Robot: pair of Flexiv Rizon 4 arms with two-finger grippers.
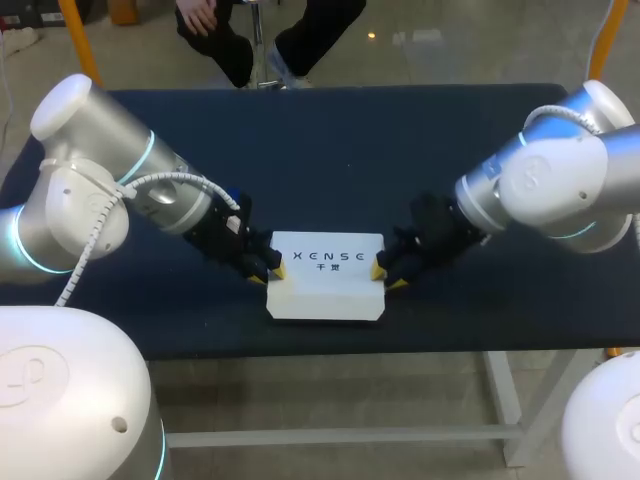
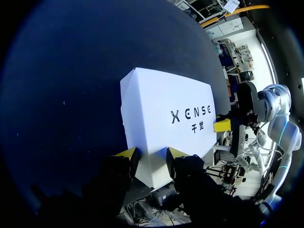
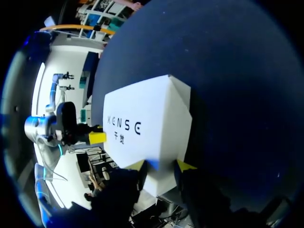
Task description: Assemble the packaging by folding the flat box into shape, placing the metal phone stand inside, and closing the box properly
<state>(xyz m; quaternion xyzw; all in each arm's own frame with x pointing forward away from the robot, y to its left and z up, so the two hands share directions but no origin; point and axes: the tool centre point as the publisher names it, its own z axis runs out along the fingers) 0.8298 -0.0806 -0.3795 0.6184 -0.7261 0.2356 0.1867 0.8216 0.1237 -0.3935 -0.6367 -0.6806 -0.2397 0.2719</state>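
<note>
The white box (image 1: 325, 275) lies closed, printed face up, near the front edge of the dark blue table (image 1: 330, 150). My left gripper (image 1: 270, 273) is at its left end and my right gripper (image 1: 385, 275) at its right end. In the left wrist view the near end of the box (image 2: 161, 109) fills the gap of the left gripper (image 2: 152, 156), with a yellow tip on either side touching it. The right wrist view shows the same, with the box (image 3: 142, 118) wedged in the right gripper (image 3: 159, 165). The metal phone stand is not visible.
Bare table cloth stretches behind and to both sides of the box. The table's front edge (image 1: 330, 345) runs just in front of it. Both arms slant in low from the sides.
</note>
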